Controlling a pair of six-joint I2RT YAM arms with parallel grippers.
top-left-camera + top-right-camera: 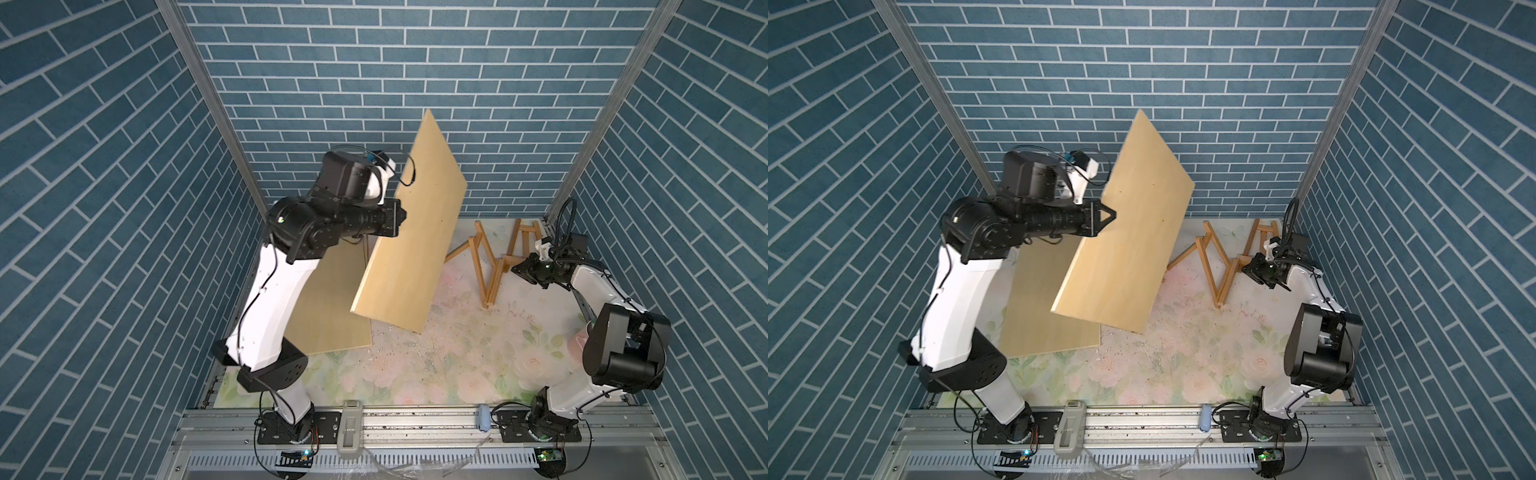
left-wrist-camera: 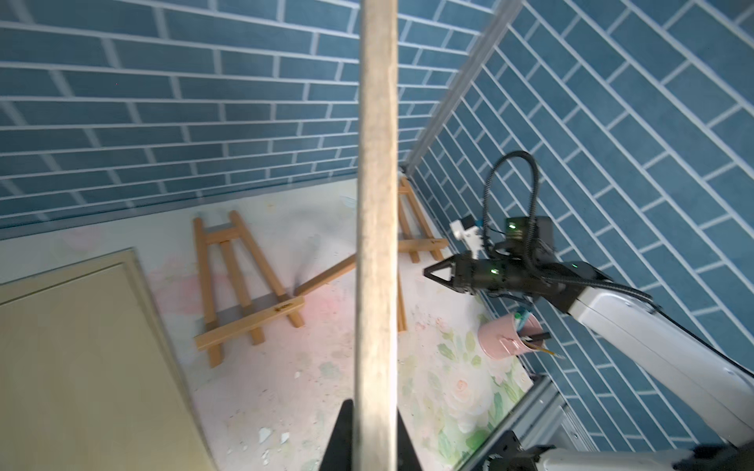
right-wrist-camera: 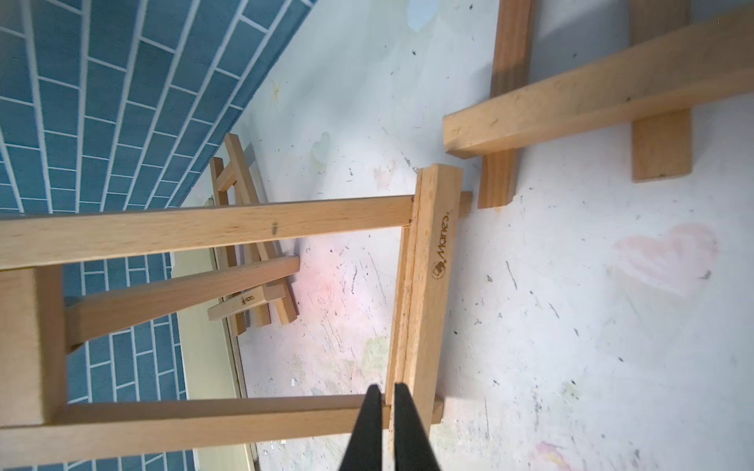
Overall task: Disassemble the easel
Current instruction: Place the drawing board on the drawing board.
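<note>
Pale rectangular wooden board [image 1: 1129, 249] lifted off; folding remained.
Left gripper [image 1: 1106, 215] clamped it mid-frame; right gripper [image 1: 1248, 268] held nothing near the light wooden easel [image 1: 1227, 281].

The brand name "Maries", preceded by a small round logo, was stamped in dark letters on the near ledge [image 3: 428, 285], the shelf bar of the near easel [image 3: 204, 228], which stood at about two o'clock on the table [image 1: 457, 353] in both top views. A similar dark stamp [image 3: 247, 301] sat on the far ledge [image 3: 228, 310] of the far easel [image 3: 243, 183], lying at about ten o'clock from the first, yet it was too small to read with certainty. The left wrist view showed that stamp only as an unreadable smudge.
</note>
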